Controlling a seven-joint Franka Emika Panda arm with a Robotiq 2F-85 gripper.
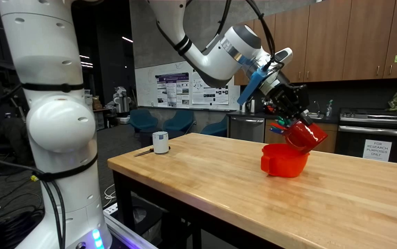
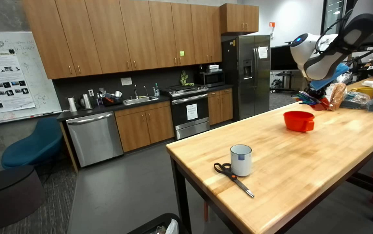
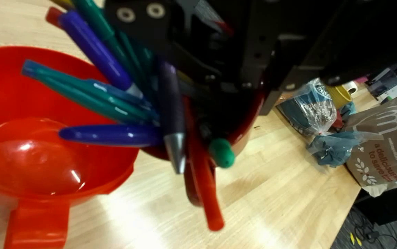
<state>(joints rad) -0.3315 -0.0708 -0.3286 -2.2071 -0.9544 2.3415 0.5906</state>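
Over wooden table [image 1: 191, 169], gripper [image 1: 302, 120] grasps red mug [image 1: 309, 135] by wall
Its tilt, probably, makes pens [image 3: 111, 135] lean left, toward the bowl [image 1: 283, 164]

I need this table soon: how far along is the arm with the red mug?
Looks done: the gripper has hold of the mug. In hand: the mug is tilted near the bowl. Left, probably: emptying the pens into the bowl, since they stick out of the mug.

Glare whitens the wrist view's tabletop [image 3: 125, 214] (the red mug [image 1: 307, 136] gleams in an exterior view).
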